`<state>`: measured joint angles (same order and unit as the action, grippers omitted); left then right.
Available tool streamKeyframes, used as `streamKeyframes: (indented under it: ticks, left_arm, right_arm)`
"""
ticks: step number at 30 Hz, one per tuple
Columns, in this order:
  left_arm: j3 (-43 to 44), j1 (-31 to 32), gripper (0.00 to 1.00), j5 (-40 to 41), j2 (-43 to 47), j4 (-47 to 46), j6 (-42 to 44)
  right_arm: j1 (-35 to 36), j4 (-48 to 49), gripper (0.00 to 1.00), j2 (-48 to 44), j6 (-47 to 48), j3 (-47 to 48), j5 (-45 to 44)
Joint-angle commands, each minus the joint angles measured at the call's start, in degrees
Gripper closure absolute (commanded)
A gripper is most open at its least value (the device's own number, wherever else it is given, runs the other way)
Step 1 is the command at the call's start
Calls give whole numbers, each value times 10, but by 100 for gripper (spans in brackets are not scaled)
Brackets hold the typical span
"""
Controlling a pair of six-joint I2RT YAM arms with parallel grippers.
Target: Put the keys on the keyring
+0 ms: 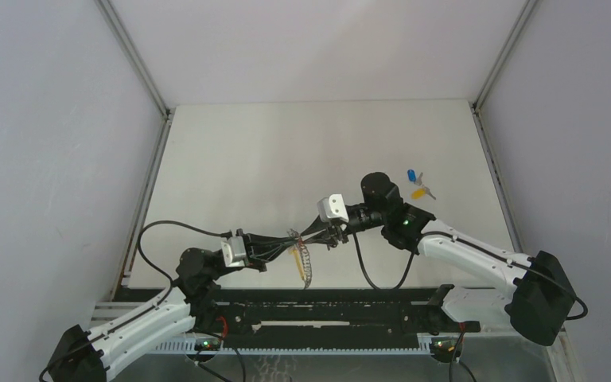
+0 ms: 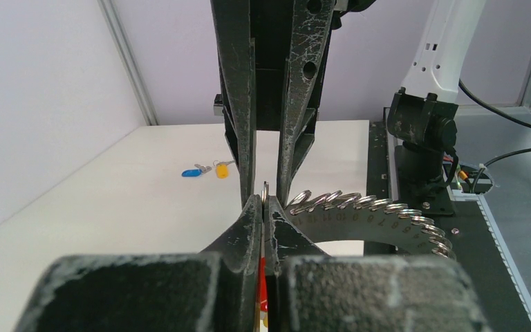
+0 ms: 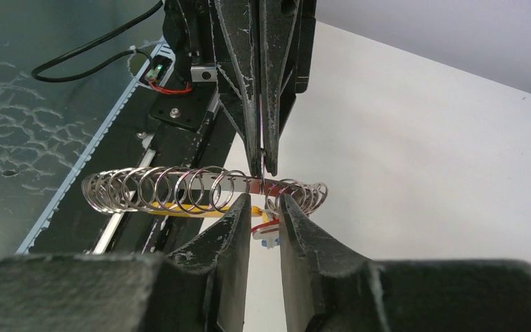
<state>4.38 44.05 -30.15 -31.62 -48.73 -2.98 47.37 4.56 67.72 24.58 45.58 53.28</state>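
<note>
The keyring [image 1: 304, 259] is a curved numbered strip carrying a row of metal split rings, with a yellow section and small red, white and blue pieces. It hangs in the air between the two grippers. My left gripper [image 1: 293, 241] is shut on one split ring, with a red piece between its jaws [image 2: 265, 200]. The other rings [image 2: 366, 204] fan out to its right. My right gripper [image 3: 263, 200] is open, its tips straddling that ring just below the strip [image 3: 159, 190]. A blue key [image 1: 411, 175] and a yellow key [image 1: 418, 192] lie on the table at the far right.
A black rail [image 1: 326, 306] with cables runs along the near edge. Grey walls stand to the left, back and right of the white table [image 1: 302, 151]. The right arm's base [image 2: 422, 131] stands close behind the keyring in the left wrist view.
</note>
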Motion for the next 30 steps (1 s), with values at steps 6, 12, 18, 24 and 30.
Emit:
streamKeyframes:
  ticks: [6, 12, 18, 24, 30]
  left_arm:
    - [3, -4, 100, 4, -4, -27, -1]
    - [5, -4, 100, 0, -6, -28, 0]
    - [3, -4, 100, 3, 2, -28, -1]
    - [-2, -4, 100, 8, 21, -28, -1]
    - [-3, -4, 100, 4, 21, -28, -2]
  right_arm:
    - [6, 38, 79, -10, -20, 26, 12]
    - [6, 43, 83, -5, -25, 27, 15]
    - [7, 39, 87, 3, -27, 27, 19]
    - [7, 38, 88, 8, -33, 27, 21]
    - [8, 45, 89, 8, -38, 27, 20]
